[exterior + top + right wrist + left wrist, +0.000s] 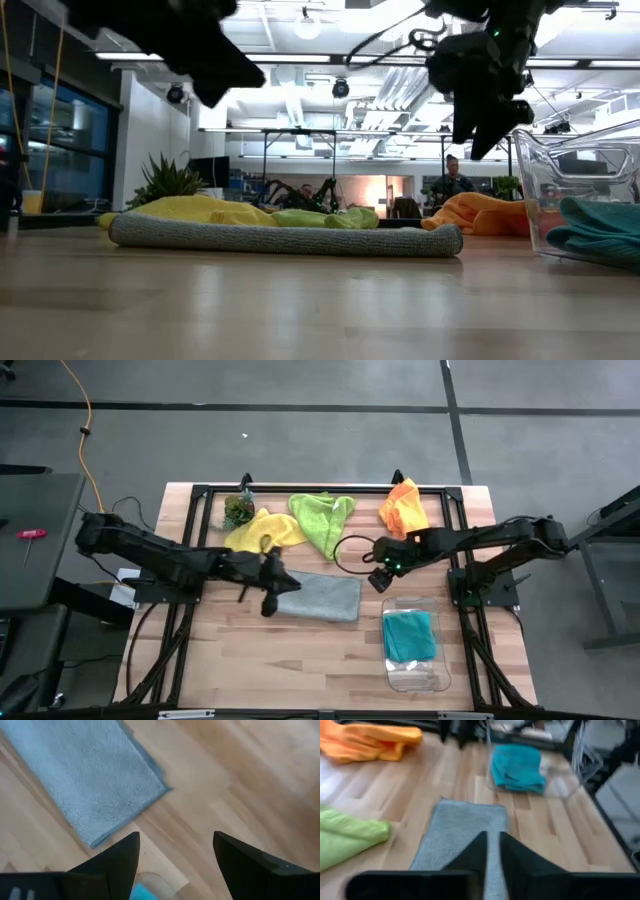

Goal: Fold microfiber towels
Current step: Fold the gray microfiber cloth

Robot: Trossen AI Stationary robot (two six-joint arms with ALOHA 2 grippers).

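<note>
The grey towel [322,598] lies folded flat on the table; it also shows in the low view [285,238]. My left gripper [272,600] hovers over the grey towel's left end, fingers almost together [492,852], lifted clear [222,82]. My right gripper [380,578] is open and empty [175,845], raised above the table [488,115] just right of the grey towel's corner [162,787]. The yellow towel [262,530], lime green towel [323,518] and orange towel [402,508] lie crumpled along the far edge. The teal towel [410,635] lies in the bin.
A clear plastic bin [432,672] stands at the near right, holding the teal towel. A small dark-green plant clump [238,510] sits at the far left. A black cable loop [350,555] lies beside the lime green towel. Bare wood shows in front of the grey towel [300,660].
</note>
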